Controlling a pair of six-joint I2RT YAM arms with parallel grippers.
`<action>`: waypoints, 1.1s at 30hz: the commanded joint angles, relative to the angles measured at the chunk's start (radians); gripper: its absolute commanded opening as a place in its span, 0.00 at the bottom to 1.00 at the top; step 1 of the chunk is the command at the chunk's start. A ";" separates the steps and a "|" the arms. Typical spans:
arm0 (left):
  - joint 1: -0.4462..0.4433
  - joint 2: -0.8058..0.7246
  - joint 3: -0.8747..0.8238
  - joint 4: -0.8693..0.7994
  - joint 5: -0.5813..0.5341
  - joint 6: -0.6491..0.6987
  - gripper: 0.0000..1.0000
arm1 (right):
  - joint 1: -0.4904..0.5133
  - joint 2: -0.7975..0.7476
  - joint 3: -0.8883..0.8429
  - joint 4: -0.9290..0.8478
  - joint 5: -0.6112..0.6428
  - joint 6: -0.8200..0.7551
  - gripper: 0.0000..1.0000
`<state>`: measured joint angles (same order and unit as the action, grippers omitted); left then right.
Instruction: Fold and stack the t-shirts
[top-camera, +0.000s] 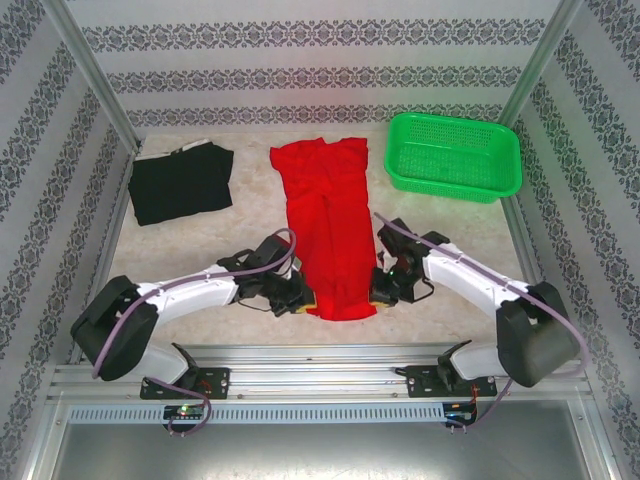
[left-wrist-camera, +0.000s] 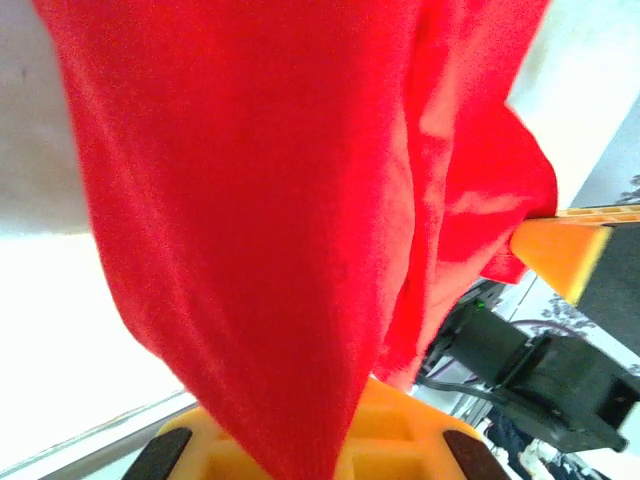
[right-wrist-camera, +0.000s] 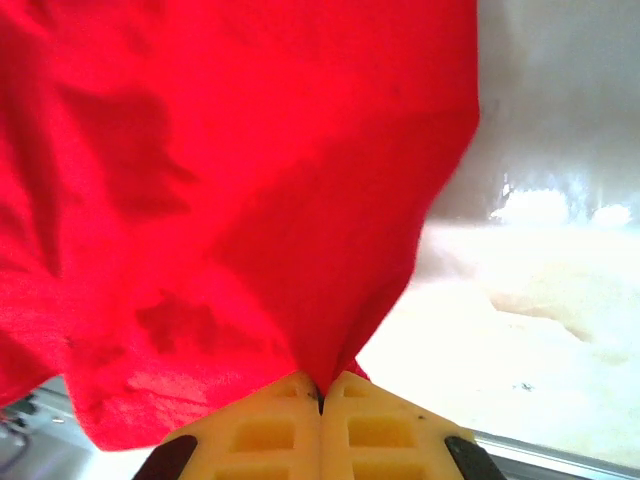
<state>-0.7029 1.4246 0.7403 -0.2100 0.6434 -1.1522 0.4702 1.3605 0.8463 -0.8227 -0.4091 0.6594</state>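
The red t-shirt (top-camera: 325, 225) lies as a long narrow strip down the middle of the table, collar end far, hem end near. My left gripper (top-camera: 303, 297) is shut on its near left corner; in the left wrist view the red cloth (left-wrist-camera: 260, 200) drapes over the yellow fingers (left-wrist-camera: 410, 440). At the near right corner my right gripper (top-camera: 378, 290) is shut on the cloth, and the right wrist view shows the red fabric (right-wrist-camera: 250, 180) pinched where the jaws (right-wrist-camera: 320, 397) meet. The black t-shirt (top-camera: 182, 185) rests folded at the back left.
A green mesh basket (top-camera: 455, 155) stands at the back right. Patterned walls and metal posts close in the table on three sides. The metal rail (top-camera: 320, 380) with both arm bases runs along the near edge. Bare tabletop (top-camera: 250, 200) lies between the two shirts.
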 joint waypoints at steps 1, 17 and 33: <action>0.057 -0.051 0.050 -0.058 -0.018 0.028 0.00 | -0.052 -0.030 0.086 -0.044 -0.006 0.003 0.00; 0.249 0.253 0.382 0.081 0.163 0.072 0.00 | -0.164 0.380 0.569 -0.034 -0.076 -0.119 0.00; 0.420 0.512 0.581 0.055 0.192 0.160 0.00 | -0.251 0.719 0.944 -0.069 -0.026 -0.184 0.00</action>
<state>-0.3046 1.9068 1.2751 -0.1707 0.8124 -1.0359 0.2359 2.0514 1.7164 -0.8589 -0.4599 0.5079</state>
